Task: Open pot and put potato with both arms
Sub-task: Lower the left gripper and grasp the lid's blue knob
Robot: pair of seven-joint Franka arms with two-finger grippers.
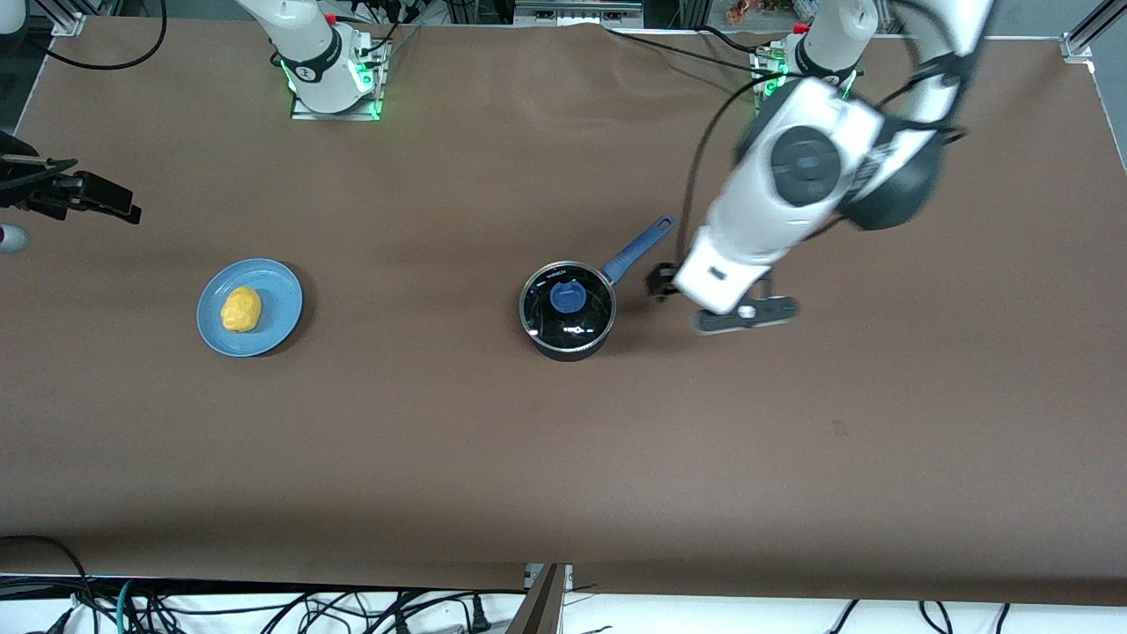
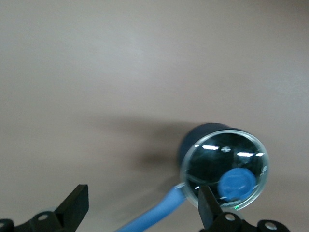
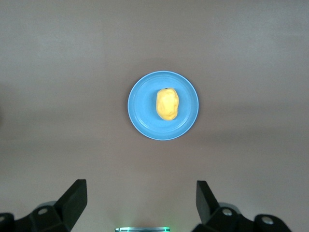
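Note:
The black pot [image 1: 568, 328] stands mid-table with its glass lid [image 1: 568, 304] on and blue knob [image 1: 568, 297] up. Its blue handle [image 1: 638, 246] points toward the left arm's base. The yellow potato [image 1: 240, 309] lies on a blue plate [image 1: 280, 304] toward the right arm's end. My left gripper [image 1: 665, 283] is open and empty, in the air beside the pot, by the handle. In the left wrist view, the handle [image 2: 154, 217] runs between the left gripper's [image 2: 142, 207] fingers, with the lid [image 2: 224, 162] by one finger. My right gripper [image 1: 97, 195] is open and empty, up at the right arm's end. The right wrist view [image 3: 141, 199] shows the potato [image 3: 167, 104] on the plate [image 3: 142, 104].
The brown table top [image 1: 563, 458] is bare around the pot and plate. Cables hang along the table's edge nearest the camera [image 1: 264, 608]. The arm bases [image 1: 330, 70] stand at the edge farthest from the camera.

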